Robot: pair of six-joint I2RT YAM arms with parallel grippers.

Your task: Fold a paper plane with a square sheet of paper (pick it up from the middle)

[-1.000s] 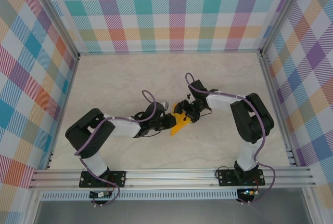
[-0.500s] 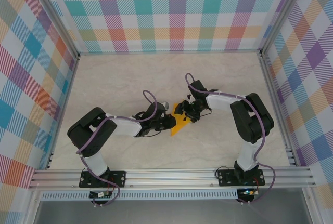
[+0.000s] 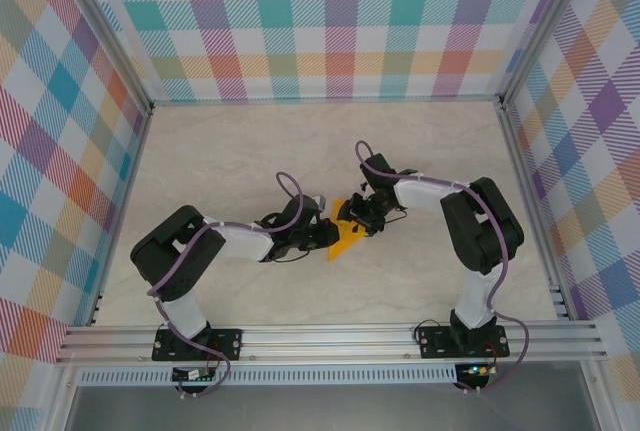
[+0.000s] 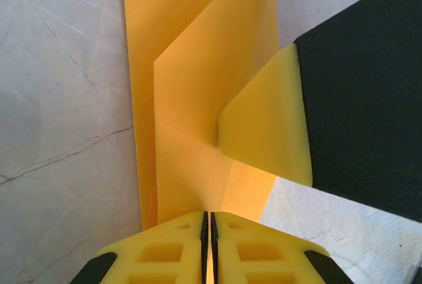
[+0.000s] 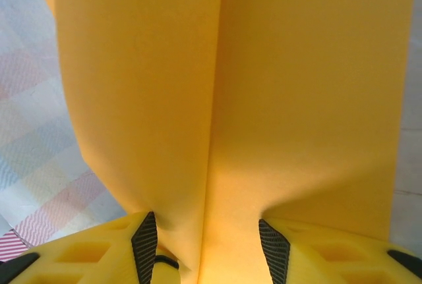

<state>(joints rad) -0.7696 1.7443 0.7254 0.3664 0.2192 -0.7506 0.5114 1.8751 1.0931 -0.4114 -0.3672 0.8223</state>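
The square sheet of paper, orange-yellow and already creased smaller, sits near the middle of the pale counter, between both arms. In the overhead view the left gripper meets it from 9 o'clock and the right gripper from 1 o'clock.

The left fingers rest nearly shut, not gripping, on the paper's near edge, where folded layers come together. The right fingers stand parted, straddling a centre crease that runs toward 12 o'clock in the right wrist view. They do not appear to have pinched it yet.

To do this fold well, you likely want the left hold firm as an anchor. Centre the right fingers on the crease line, then close them squarely so the layers meet evenly. Tugging the two holds apart could tear or skew so thin a sheet.
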